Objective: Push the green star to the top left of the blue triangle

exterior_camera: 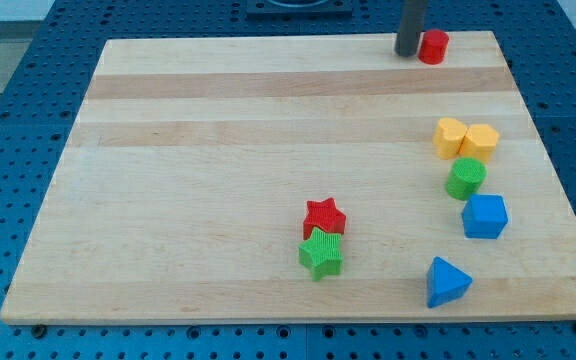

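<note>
**Tip parked at the top edge, far from the star**

The tip (408, 53) sits at the board's top edge, touching or just beside the red cylinder (433, 46); a bare rod, it holds nothing.

Green star (321, 253): left of the blue triangle (446, 281) and slightly above it, well apart. Red star (324, 216) touches the green star's top side.

From the tip, the green star lies well down the board and somewhat left. Likely the rod must travel round to the star's left to shove it rightward toward the triangle.

Above the triangle: blue cube (484, 216), green cylinder (465, 178), two yellow blocks (465, 138), on the wooden board (198, 150).
</note>
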